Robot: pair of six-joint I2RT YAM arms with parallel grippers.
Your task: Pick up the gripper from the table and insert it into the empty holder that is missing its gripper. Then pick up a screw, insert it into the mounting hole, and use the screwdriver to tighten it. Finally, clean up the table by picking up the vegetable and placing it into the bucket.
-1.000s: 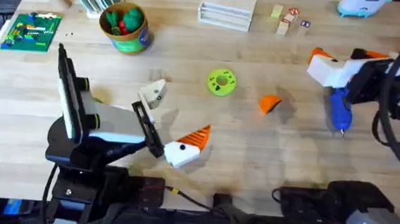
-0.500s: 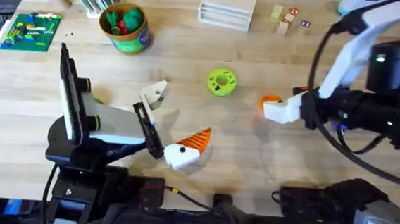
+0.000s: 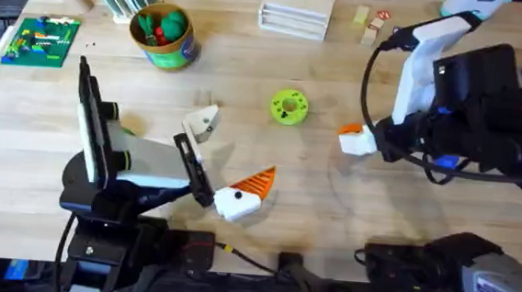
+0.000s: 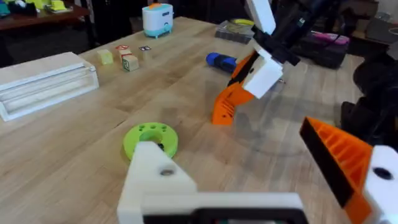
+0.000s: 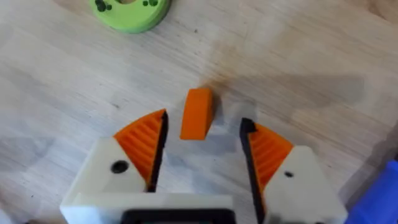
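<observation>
Wooden table (image 3: 314, 182) from overhead: my right pincer (image 3: 352, 139) covers the loose orange wedge (image 3: 349, 129), at three o'clock of the green disc (image 3: 289, 106). Right wrist view: pads apart, wedge (image 5: 196, 113) between them, untouched. Closing off-centre could flick it away.

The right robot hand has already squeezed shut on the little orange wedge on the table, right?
Not quite. In the right wrist view the right gripper has its jaws open on either side of the wedge, which lies on the table between them, not yet squeezed.
</observation>
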